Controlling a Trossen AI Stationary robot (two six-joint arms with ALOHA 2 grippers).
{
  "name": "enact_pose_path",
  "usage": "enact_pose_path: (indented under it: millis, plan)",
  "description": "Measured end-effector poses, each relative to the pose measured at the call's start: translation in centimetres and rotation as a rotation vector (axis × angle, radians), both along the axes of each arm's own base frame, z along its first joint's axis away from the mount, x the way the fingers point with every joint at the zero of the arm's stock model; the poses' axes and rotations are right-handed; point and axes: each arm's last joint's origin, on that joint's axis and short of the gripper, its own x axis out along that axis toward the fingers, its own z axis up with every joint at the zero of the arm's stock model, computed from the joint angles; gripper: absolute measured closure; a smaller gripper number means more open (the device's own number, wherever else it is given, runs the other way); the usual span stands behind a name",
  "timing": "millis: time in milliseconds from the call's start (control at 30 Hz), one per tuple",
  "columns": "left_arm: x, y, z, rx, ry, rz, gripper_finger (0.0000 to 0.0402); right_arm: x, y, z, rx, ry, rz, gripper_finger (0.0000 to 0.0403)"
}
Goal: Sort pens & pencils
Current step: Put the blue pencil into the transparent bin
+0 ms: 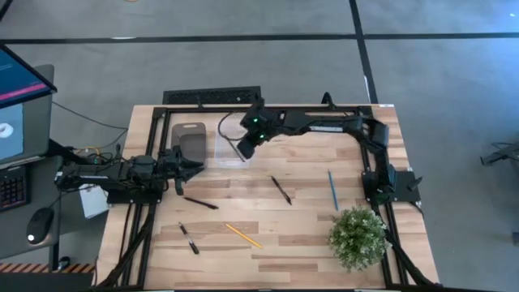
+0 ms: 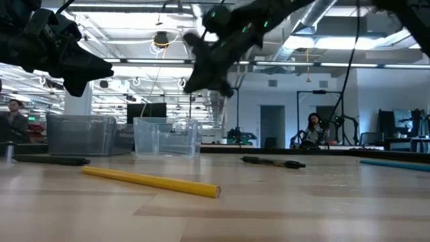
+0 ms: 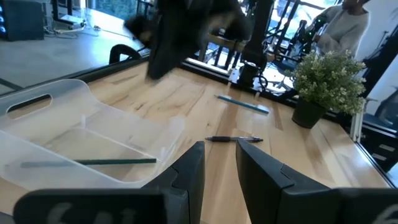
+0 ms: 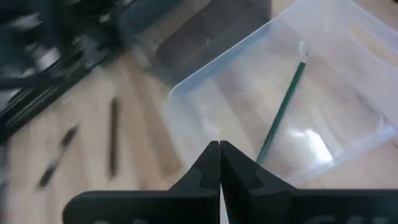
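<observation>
A slim dark green pencil lies flat on the floor of the clear bin, also in the left wrist view. My right gripper hovers above that bin, shut and empty. My left gripper is open beside the grey bin, holding nothing. On the table lie three black pens, a yellow pencil and a blue pencil.
A potted plant stands near the table's right near corner, close to the blue pencil. The right arm stretches across the far side of the table. A monitor and mouse sit off the table's left edge. People show in the room behind.
</observation>
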Motion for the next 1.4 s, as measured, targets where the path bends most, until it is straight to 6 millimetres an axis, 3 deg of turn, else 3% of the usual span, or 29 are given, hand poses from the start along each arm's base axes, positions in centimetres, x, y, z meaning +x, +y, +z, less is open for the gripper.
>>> enact_pose_path:
  millis: [267,533,833,1067,1400]
  plan:
    - [0.0,0.0,0.0,-0.001,0.001,-0.011,0.0319,-6.3,3.0,6.3,0.054,0.174,0.040,0.0351]
    - [0.0,0.0,0.0,0.006,0.002,-0.011,0.0319,-10.6,6.5,8.9,0.018,0.356,-0.068,0.0350]
    - [0.0,0.0,0.0,0.099,0.020,-0.020,0.0319,-12.4,9.1,9.5,0.093,0.463,-0.153,0.0350]
    - [0.0,0.0,0.0,0.096,0.019,-0.018,0.0319,-12.6,9.0,9.4,0.018,0.490,-0.167,0.0345]
    - [0.0,0.0,0.0,0.071,0.014,-0.014,0.0319,-12.7,8.8,9.4,-0.015,0.498,-0.123,0.0259]
